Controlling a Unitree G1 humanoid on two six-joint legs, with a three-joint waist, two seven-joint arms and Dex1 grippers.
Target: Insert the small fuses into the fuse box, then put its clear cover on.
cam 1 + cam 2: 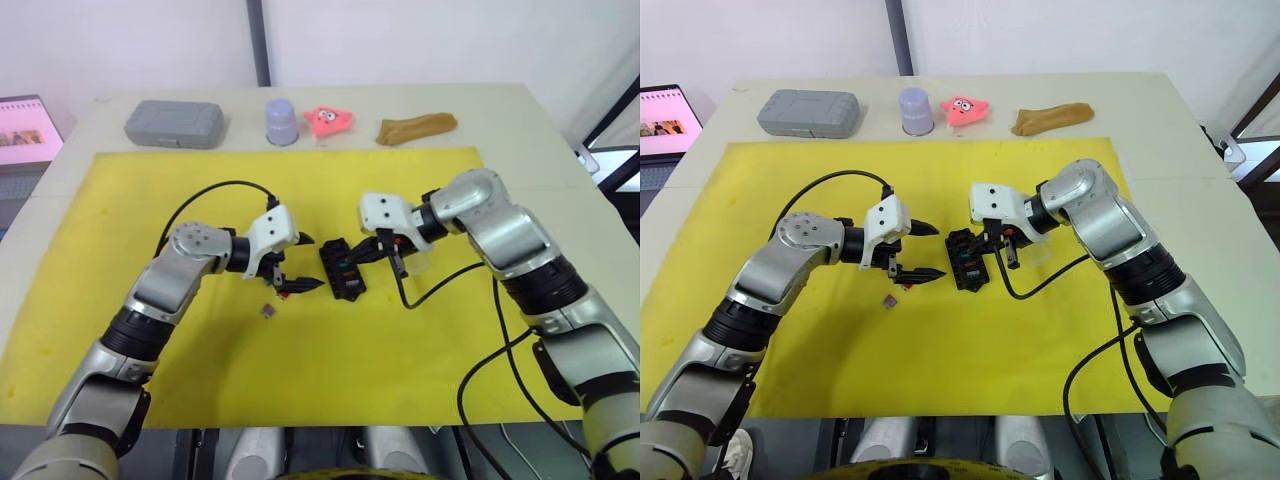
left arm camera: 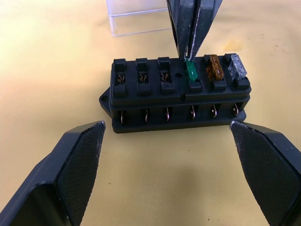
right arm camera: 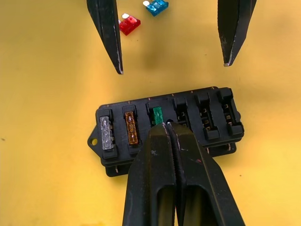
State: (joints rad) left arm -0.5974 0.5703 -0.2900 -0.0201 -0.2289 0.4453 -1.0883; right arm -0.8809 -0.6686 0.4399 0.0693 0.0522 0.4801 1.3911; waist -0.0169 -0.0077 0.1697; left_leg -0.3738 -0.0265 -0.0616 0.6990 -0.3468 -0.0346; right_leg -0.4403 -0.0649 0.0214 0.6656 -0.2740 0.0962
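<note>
Fuse box (image 3: 164,134): black, grey, amber, green fuses seated.
Right end effector (image 3: 171,129): pinched together on green fuse (image 3: 156,115).
Left end effector (image 2: 167,141): fingers spread, facing box.

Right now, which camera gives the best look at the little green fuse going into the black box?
The left wrist view: the green fuse stands in its slot on the fuse box, pressed by the right gripper. The right wrist view shows it partly hidden behind the fingers; in the head views it is a speck.

The black fuse box (image 3: 164,134) is loaded with grey, amber and green fuses (image 3: 156,116); three slots are left vacant. A red fuse (image 3: 129,24) and a blue fuse (image 3: 155,6) are seen near the box. The clear cover (image 2: 138,18) is seen to the right of the box.
</note>
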